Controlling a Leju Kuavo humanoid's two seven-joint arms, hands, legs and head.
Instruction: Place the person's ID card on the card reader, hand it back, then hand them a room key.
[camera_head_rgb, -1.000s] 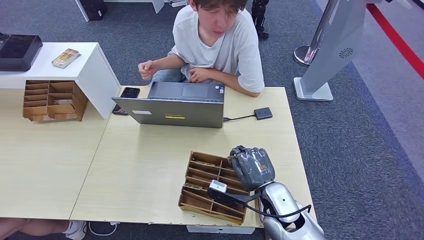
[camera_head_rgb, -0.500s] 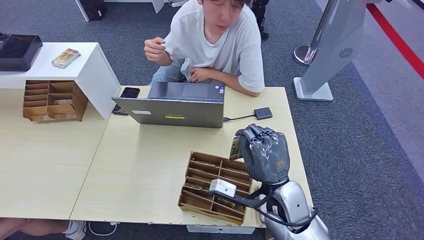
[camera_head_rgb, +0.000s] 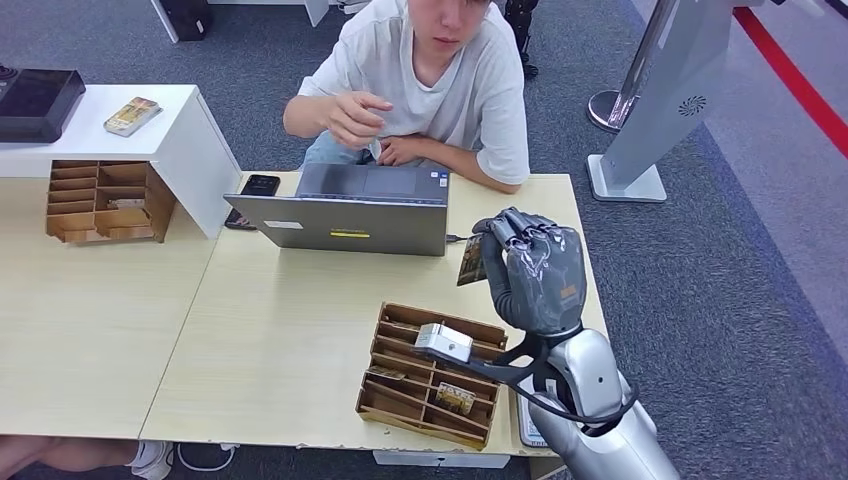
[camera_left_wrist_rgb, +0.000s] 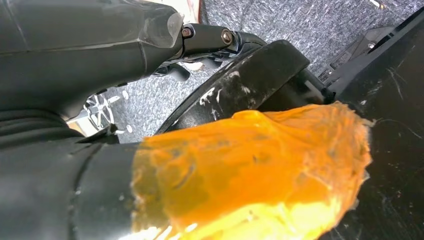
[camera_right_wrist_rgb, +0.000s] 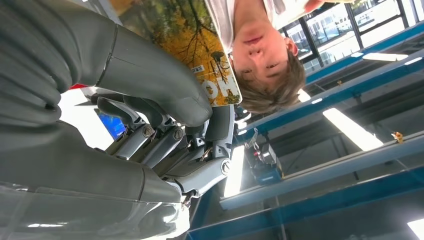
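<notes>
Your right hand (camera_head_rgb: 530, 270) is raised above the desk (camera_head_rgb: 280, 330) and grips a room key (camera_head_rgb: 470, 262) card with an autumn-tree print between thumb and fingers, just beyond the wooden card tray (camera_head_rgb: 432, 372). The open laptop (camera_head_rgb: 345, 212) stands between your hand and the seated person (camera_head_rgb: 420, 80), whose own hand (camera_head_rgb: 352, 118) hovers above it. Your left hand is open and idle.

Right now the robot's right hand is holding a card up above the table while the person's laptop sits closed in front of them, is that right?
Not quite: the laptop is open, as the head view shows. The right hand does hold a card above the table.
</notes>
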